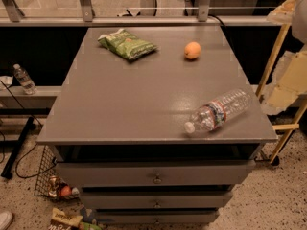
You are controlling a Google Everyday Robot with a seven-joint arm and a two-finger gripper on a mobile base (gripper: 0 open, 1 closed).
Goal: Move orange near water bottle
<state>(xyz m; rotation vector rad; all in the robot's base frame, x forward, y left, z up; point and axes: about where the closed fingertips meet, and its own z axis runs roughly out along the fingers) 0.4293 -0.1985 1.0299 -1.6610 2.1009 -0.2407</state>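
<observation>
The orange (192, 50) is a small round fruit on the grey cabinet top (134, 99), at the far right. The water bottle (218, 111) is clear and ribbed, with a white cap and a red, white and blue label. It lies on its side near the front right edge, cap pointing front-left. Orange and bottle are well apart, the orange further back. My gripper is in view. A pale blurred shape (301, 13) at the top right edge is part of it.
A green snack bag (126, 43) lies at the far left of the top. A small clear bottle (24, 79) stands on a ledge to the left. A wire basket (55, 181) with clutter sits on the floor at the left. A wooden frame (280, 80) stands at the right.
</observation>
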